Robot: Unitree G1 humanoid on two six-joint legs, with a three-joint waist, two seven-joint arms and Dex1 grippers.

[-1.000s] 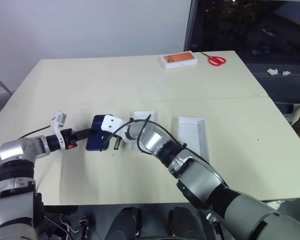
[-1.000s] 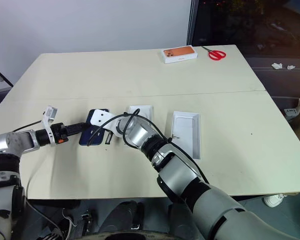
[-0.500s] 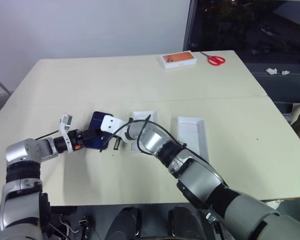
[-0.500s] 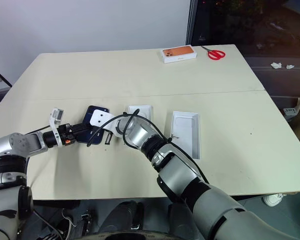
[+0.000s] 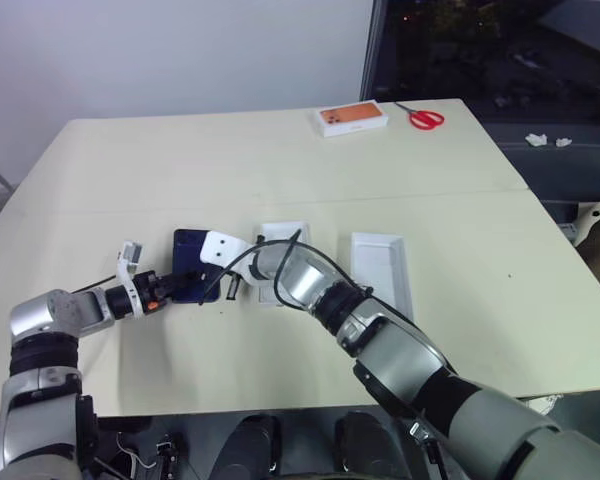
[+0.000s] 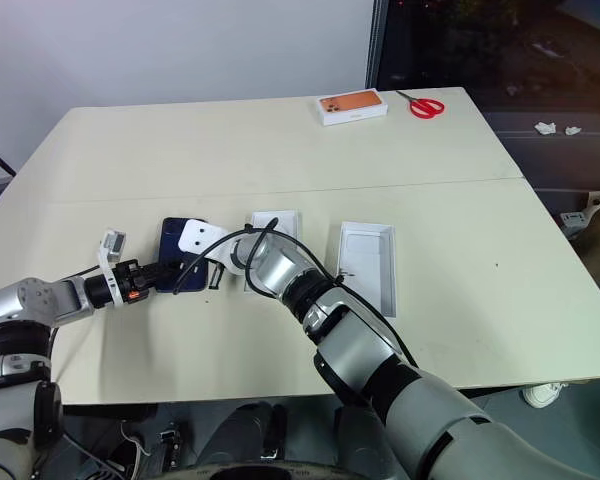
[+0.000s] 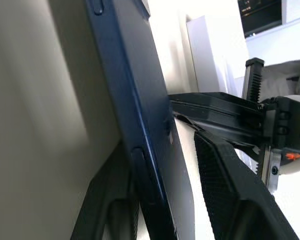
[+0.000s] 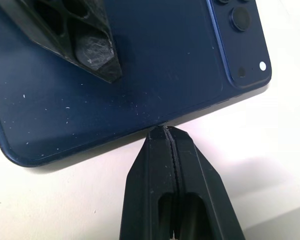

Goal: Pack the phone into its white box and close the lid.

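Left eye view: phone [image 5: 194,277] lies back-up on the table [image 5: 460,330], left of centre and nearer the front edge than the far one. Left gripper [image 5: 185,283] reaches in from the left at the phone's long left edge; right gripper [image 5: 220,290] sits at its long right edge, likely bracing it so it cannot slide. White box [image 5: 283,262] just right of the phone, mostly behind the right arm, contents not readable. Lid [image 5: 382,272] further right, inside up, empty. Orange-printed box [image 5: 351,118] and scissors [image 5: 420,116] near the far edge.

Left wrist view: one black finger under the phone's edge, the other above its face; a pinch forming, full closure not clear.

Right wrist view: fingers pressed together, tips against the phone's edge, holding nothing.
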